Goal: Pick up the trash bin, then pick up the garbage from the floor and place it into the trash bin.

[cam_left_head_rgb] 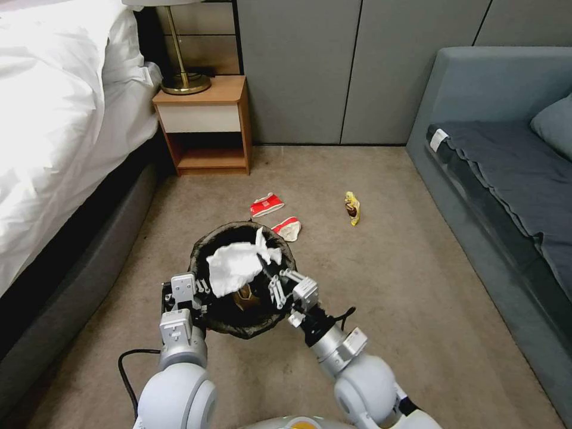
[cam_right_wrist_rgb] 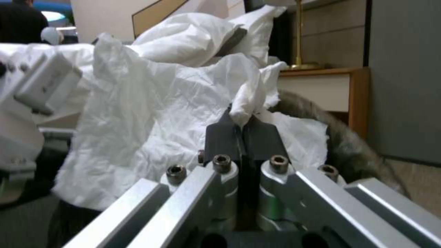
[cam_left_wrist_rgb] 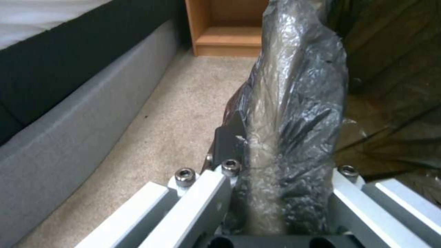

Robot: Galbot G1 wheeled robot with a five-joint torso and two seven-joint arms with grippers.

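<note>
While the left gripper (cam_left_head_rgb: 199,292) clamps the bag-lined rim of the trash bin (cam_left_head_rgb: 235,235) and holds it above the carpet (cam_left_head_rgb: 387,286), the right gripper (cam_left_head_rgb: 271,277) pinches a crumpled white tissue (cam_left_head_rgb: 235,265) over the bin's open mouth. A brownish wrapper (cam_left_head_rgb: 244,296) lies inside the bin. On the carpet just beyond the bin lie two red-and-white wrappers (cam_left_head_rgb: 266,205), and a yellow wrapper (cam_left_head_rgb: 352,208) lies well apart toward the sofa (cam_left_head_rgb: 506,173). A nightstand (cam_left_head_rgb: 205,122) stands beside the bed (cam_left_head_rgb: 53,119).
</note>
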